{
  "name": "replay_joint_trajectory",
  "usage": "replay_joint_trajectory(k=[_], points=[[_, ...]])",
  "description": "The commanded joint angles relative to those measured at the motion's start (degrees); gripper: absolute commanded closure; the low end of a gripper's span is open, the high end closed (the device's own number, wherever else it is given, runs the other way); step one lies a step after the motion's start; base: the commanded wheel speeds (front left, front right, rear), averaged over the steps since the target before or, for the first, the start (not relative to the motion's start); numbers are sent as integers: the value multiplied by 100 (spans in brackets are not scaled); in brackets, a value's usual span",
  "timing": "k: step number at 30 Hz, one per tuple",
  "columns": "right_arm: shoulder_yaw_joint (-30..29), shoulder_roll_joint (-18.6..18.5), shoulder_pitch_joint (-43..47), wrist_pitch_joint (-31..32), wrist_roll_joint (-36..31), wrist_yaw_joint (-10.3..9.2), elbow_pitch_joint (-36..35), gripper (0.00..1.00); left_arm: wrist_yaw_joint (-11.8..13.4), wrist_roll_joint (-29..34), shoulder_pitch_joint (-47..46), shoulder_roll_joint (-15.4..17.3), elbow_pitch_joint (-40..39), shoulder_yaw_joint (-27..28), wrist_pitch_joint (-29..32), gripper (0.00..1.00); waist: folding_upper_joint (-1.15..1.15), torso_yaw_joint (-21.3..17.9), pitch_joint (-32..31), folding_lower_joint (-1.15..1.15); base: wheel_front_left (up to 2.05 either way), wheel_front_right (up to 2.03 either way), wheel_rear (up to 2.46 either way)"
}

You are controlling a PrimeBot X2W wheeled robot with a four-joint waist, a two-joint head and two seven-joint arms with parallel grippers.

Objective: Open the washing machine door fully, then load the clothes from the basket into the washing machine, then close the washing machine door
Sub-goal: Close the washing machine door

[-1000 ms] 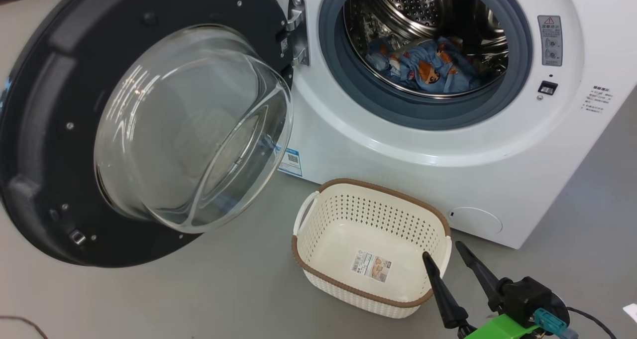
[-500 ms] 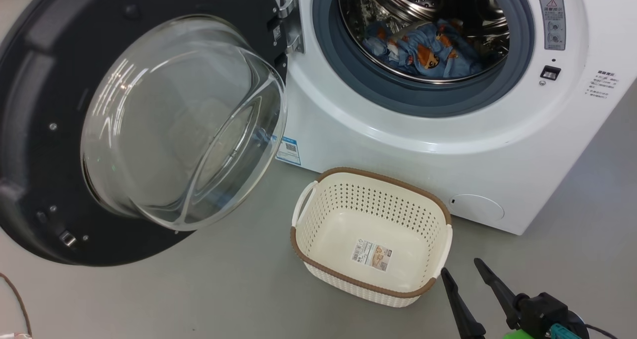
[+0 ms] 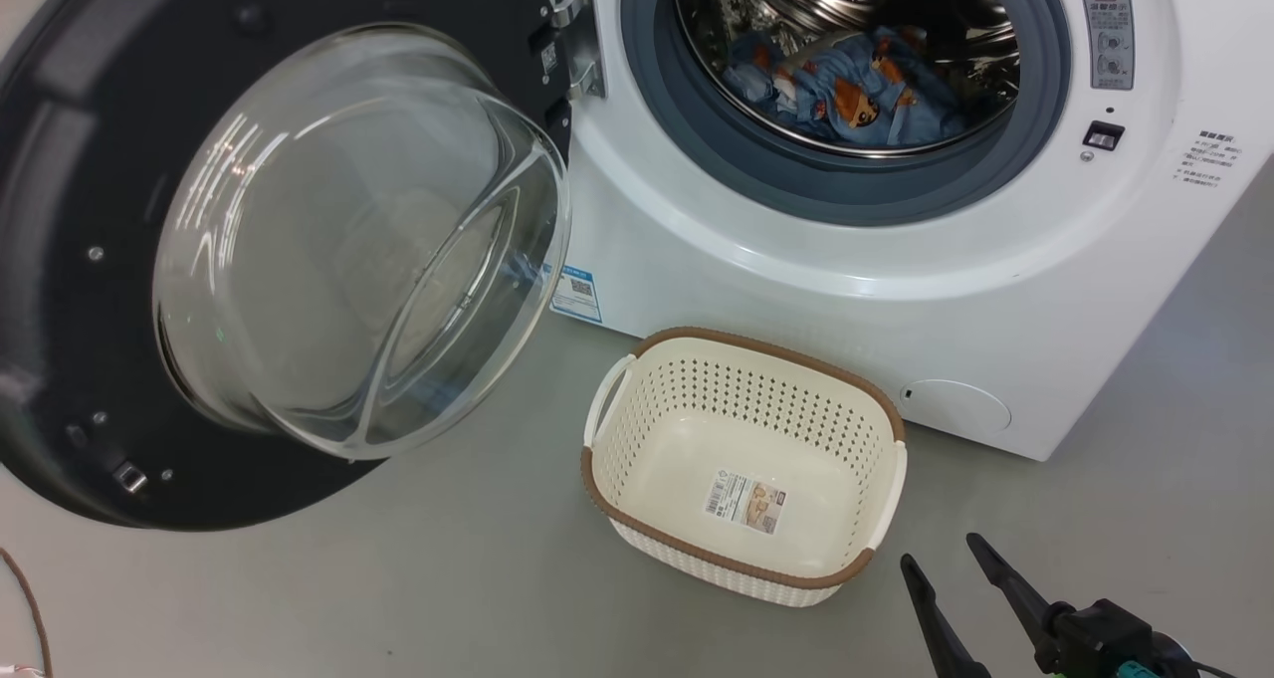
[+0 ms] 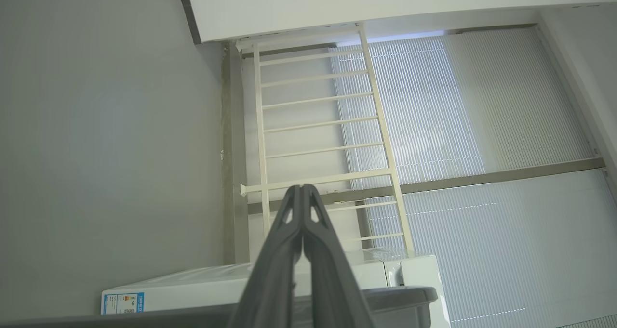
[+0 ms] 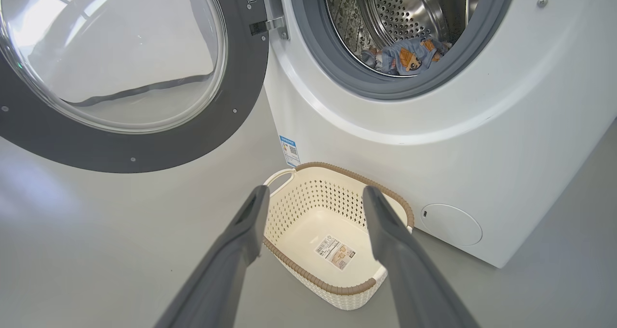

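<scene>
The washing machine (image 3: 796, 290) stands with its door (image 3: 60, 210) swung wide to the left, the glass bowl facing me. The clothes (image 3: 846, 91), blue with orange bear prints, lie inside the steel drum, and show again as clothes (image 5: 409, 58) in the right wrist view. The basket (image 3: 756, 338) sits empty on the floor before the machine, a label on its base. My right gripper (image 3: 940, 551) is open, just right of and nearer than the basket's near corner, holding nothing. My left gripper (image 4: 301, 187) is shut and empty, pointing above the machine's top (image 4: 217, 289).
Grey floor surrounds the basket (image 5: 337, 171), with open room to its left under the door (image 5: 241, 101). A thin cable (image 3: 25, 598) lies at the lower left. The left wrist view has a white ladder-like rack (image 4: 318, 125) and window blinds (image 4: 482, 125) behind the machine.
My right gripper has pulled back from the basket's right corner toward me, still open. The head camera has shifted a little, so the machine sits higher in view.
</scene>
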Motion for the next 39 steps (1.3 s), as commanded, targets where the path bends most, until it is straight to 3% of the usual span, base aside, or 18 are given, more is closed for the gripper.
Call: replay_joint_trajectory(k=[1, 28, 39], points=[[165, -99, -11, -27, 30, 9, -155, 0, -64, 30, -243, 368, -130, 176, 73, 100, -1, -16, 50, 0, 0, 0, 0], [82, -336, -161, -27, -27, 9, -195, 0, -65, 328, -310, 239, -356, 466, 616, 100, -1, -340, 546, 0, 0, 0, 0], [99, -398, -133, -27, -11, 9, -158, 0, -65, -69, -268, 123, -336, 499, 1755, 100, -1, -321, 526, 0, 0, 0, 0]])
